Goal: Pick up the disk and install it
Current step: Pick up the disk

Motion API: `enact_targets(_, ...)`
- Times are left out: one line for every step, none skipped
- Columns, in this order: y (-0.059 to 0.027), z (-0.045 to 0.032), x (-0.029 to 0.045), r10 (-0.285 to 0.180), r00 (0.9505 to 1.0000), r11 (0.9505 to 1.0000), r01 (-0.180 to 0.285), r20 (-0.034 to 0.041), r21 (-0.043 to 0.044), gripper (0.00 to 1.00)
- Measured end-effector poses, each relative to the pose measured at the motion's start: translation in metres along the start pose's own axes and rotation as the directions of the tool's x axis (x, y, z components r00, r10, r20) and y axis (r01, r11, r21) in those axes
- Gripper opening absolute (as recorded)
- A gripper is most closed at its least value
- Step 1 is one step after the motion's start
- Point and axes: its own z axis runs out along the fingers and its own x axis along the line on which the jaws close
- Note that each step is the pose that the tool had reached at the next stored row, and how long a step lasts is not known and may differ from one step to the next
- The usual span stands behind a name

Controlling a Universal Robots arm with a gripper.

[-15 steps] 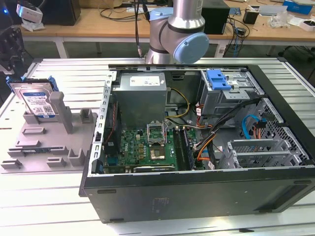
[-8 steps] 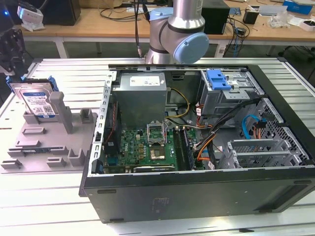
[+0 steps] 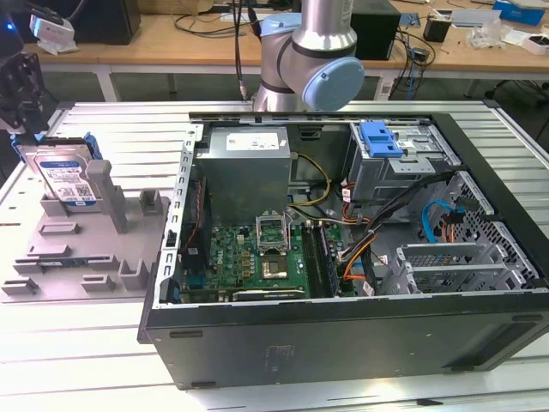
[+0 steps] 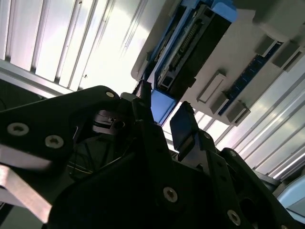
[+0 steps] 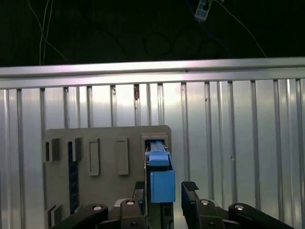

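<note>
The disk [image 3: 65, 177] stands on edge in a slot of the grey holder [image 3: 81, 257] at the exterior view's left, its white-and-blue label facing the camera. My gripper [image 3: 21, 110] hangs just above its upper corner. In both wrist views the dark fingers straddle the disk's blue carrier frame [image 5: 162, 185] [image 4: 160, 108]. The gripper [image 5: 165, 191] [image 4: 163, 110] is open, with a gap between one fingertip [image 5: 190, 187] and the blue edge. The other fingertip [image 5: 139, 190] sits close beside the frame; I cannot tell if it touches.
An open computer case [image 3: 343, 343] lies to the exterior view's right of the holder, with a motherboard [image 3: 257, 257], a power supply [image 3: 247, 163], a drive cage with a blue latch plate [image 3: 382, 140] and a curved blue cable [image 3: 431, 219]. The ribbed metal table [image 3: 77, 343] ends just beyond the holder.
</note>
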Motion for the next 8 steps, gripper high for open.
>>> enact_targets(0.0, 0.0005, 0.0, 0.002, 1.0, 1.0, -0.002, 0.0003, 0.0, 0.44)
enact_targets(0.0, 0.0011, 0.0, 0.005, 1.0, 1.0, -0.005, 0.0007, 0.0, 0.44)
enact_targets(0.0, 0.0015, -0.0001, 0.007, 1.0, 1.0, -0.007, 0.0011, 0.0, 0.44)
enact_targets(0.0, 0.0021, -0.0001, 0.01, 1.0, 1.0, -0.01, 0.0014, 0.0, 0.44)
enact_targets(0.0, 0.0026, 0.0, 0.012, 0.9999, 0.9999, -0.012, 0.0017, 0.0001, 0.44)
enact_targets(0.0, 0.0035, 0.0, 0.016, 0.9999, 0.9999, -0.016, 0.0021, -0.0001, 0.44)
enact_targets(-0.0001, 0.0042, 0.0, 0.02, 0.9998, 0.9998, -0.02, 0.0025, -0.0001, 0.44)
enact_targets(-0.0001, 0.005, 0.0, 0.023, 0.9997, 0.9997, -0.023, 0.0031, -0.0001, 0.44)
